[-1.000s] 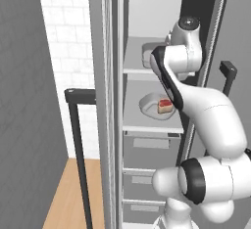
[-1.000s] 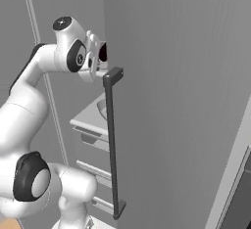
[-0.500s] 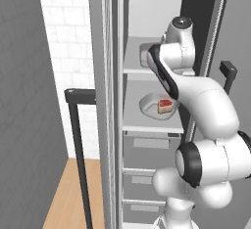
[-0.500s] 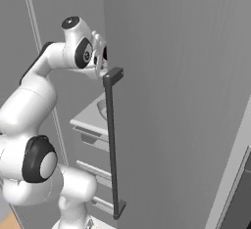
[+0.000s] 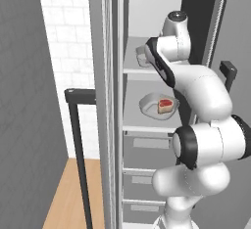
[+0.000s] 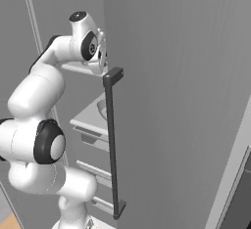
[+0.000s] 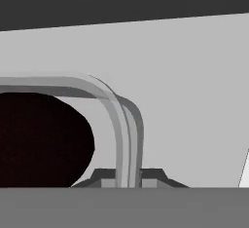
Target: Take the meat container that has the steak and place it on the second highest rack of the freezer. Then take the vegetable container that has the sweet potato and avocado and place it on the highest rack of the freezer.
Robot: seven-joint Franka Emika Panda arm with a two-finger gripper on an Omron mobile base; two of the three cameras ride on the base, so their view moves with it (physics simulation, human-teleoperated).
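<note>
Right, we've got the claw [image 7: 128,180] pinched tight on the rim of the vegetable container [image 7: 124,124], avocado [image 7: 41,139] dark inside it. In left base view the container sits on the freezer's [image 5: 117,125] highest rack [image 5: 135,70]; meat container [image 5: 156,106] w/ steak [image 5: 165,105] lies on the rack below.

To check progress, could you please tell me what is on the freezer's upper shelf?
A pale tray sits on the upper shelf, a dark lump inside; the arm covers most of it. The shut claw grips its rim.
</note>
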